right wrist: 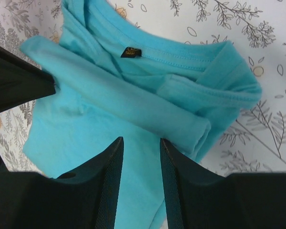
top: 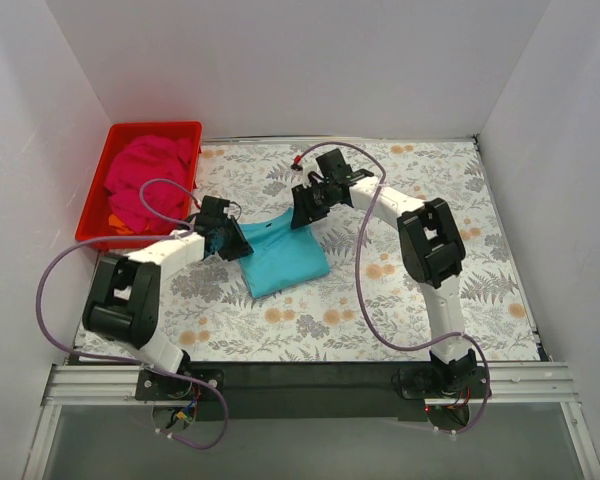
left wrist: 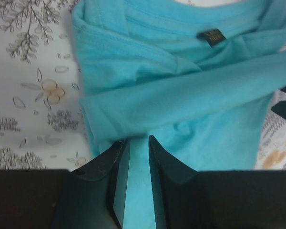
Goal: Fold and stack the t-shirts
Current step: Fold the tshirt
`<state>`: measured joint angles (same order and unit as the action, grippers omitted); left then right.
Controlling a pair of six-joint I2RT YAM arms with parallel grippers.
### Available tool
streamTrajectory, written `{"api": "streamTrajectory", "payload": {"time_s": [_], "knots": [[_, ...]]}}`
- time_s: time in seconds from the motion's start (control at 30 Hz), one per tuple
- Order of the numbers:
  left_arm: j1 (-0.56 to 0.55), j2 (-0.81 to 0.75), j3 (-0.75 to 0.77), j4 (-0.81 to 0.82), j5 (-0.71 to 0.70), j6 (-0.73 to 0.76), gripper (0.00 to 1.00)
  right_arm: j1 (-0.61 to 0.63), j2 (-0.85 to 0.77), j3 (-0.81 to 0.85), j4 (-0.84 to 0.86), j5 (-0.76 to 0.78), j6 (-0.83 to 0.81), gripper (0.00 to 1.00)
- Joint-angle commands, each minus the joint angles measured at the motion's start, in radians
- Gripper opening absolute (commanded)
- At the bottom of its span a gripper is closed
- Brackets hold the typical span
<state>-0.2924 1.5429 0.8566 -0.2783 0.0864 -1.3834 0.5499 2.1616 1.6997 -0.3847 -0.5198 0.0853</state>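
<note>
Left tool (left wrist: 137, 141) narrow, right tool (right wrist: 141, 141) wider, above turquoise t-shirt (left wrist: 181, 109); overhead alone shows pink t-shirt (top: 145, 175).

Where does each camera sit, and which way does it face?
Top: above and behind the arm bases, looking down on the table; both arms show, left gripper and right gripper at the blue shirt.
Left wrist: on the left arm, facing the shirt; its fingers show.
Right wrist: on the right arm, facing the shirt; its fingers show.
Both wrist views share the shirt's dark label.
</note>
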Motion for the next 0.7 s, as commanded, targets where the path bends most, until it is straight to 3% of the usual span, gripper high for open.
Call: {"api": "streamTrajectory", "payload": {"time_s": [0.0,0.2,0.37,0.5,0.67], "knots": [[0.035,0.086,0.079,0.065,0.009,0.004,0.23,-0.011,0.052,0.101,0.038,-0.042,-0.004,0.37],[0.093,0.259,0.205,0.076,0.056,0.021,0.24,-0.062,0.132,0.114,0.104,-0.023,0.103,0.37],[0.096,0.304,0.254,0.056,0.098,0.044,0.30,-0.113,0.130,0.091,0.162,-0.055,0.202,0.36],[0.096,0.226,0.234,0.056,0.156,0.046,0.44,-0.123,0.042,0.019,0.196,-0.069,0.238,0.37],[0.095,0.022,0.159,0.044,0.193,0.024,0.58,-0.123,-0.112,-0.208,0.335,-0.141,0.345,0.37]]}}
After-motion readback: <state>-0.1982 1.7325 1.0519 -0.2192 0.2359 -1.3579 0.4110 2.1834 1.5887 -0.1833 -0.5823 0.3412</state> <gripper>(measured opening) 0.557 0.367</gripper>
